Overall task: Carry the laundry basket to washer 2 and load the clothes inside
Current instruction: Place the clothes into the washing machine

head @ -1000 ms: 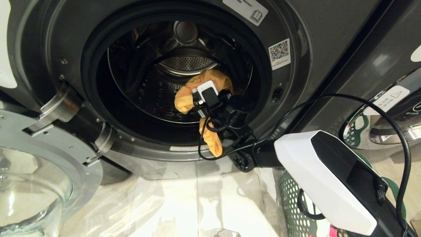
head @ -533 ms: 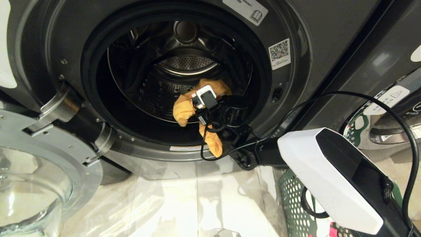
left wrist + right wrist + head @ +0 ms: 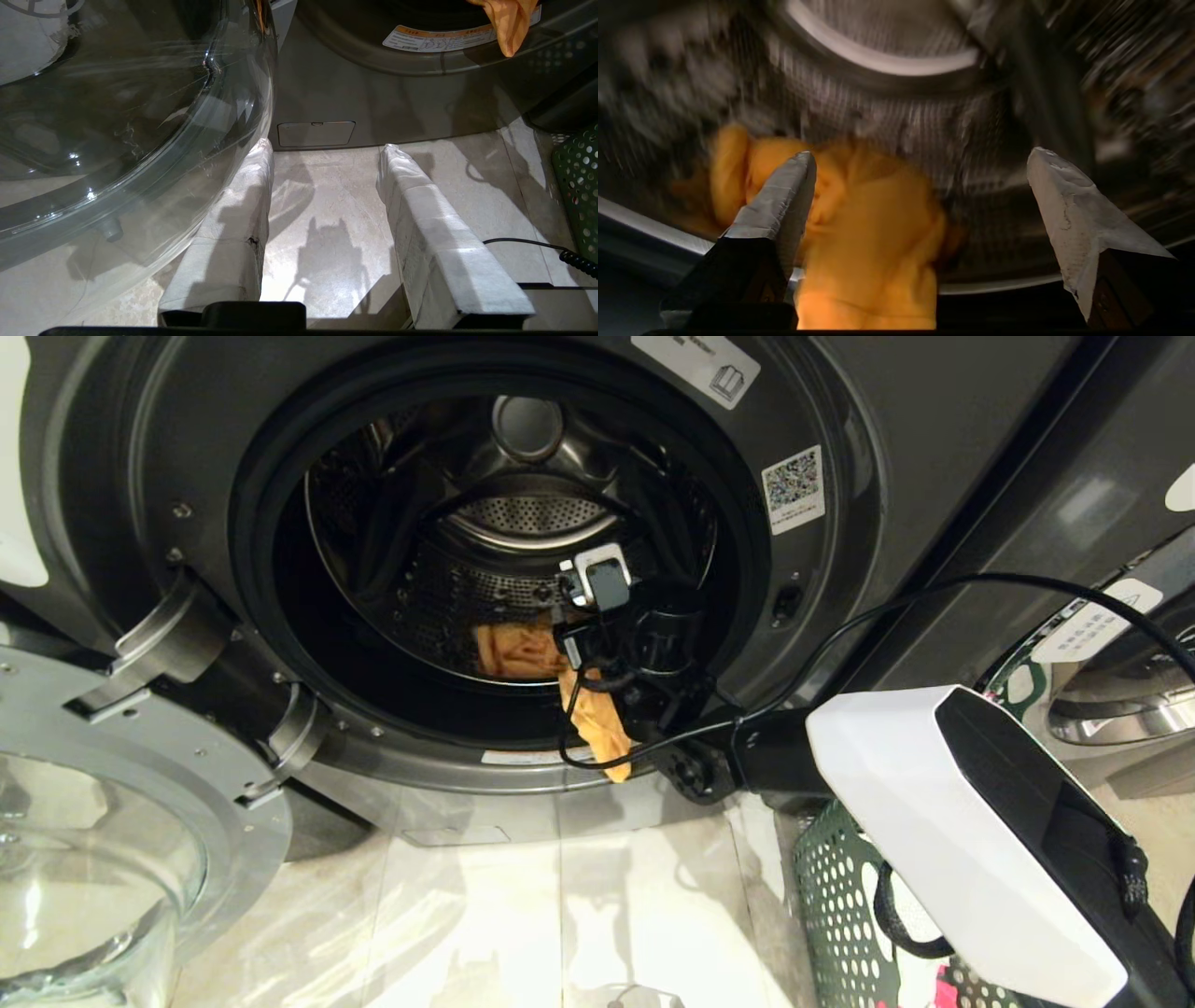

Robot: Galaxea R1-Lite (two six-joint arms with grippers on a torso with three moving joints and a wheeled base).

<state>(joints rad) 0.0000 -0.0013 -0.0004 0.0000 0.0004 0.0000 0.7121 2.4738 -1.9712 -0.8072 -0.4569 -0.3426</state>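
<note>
nearest the camera on the robot's left is the washer's glass door [image 3: 103, 859], swung wide open, and the left tool [image 3: 322, 224] hangs low over the tiled floor [image 3: 523, 915] right beside it – its two wrapped fingers [image 3: 434, 242] stand apart with nothing between them. on the right, tucked under the right forearm, sits the green laundry basket [image 3: 840, 915] on the floor with a bit of white and pink-red cloth [image 3: 943, 985] showing inside.

a little further in, the mustard-yellow garment [image 3: 597, 728] is draped over the lip of the washer [image 3: 896, 439] opening – one end dangles down outside past the chrome ring, the rest lies on the bottom of the drum [image 3: 523, 523].

the right tool [image 3: 920, 196] is reaching through the door opening just above that cloth. its fingers are spread wide and the wrist view shows the yellow fabric lying below and between them, not pinched by either one. that view is pretty smeared so i can't tell if the left fingertip [image 3: 789, 186] brushes the cloth. behind it is the perforated steel drum wall and back plate.
</note>
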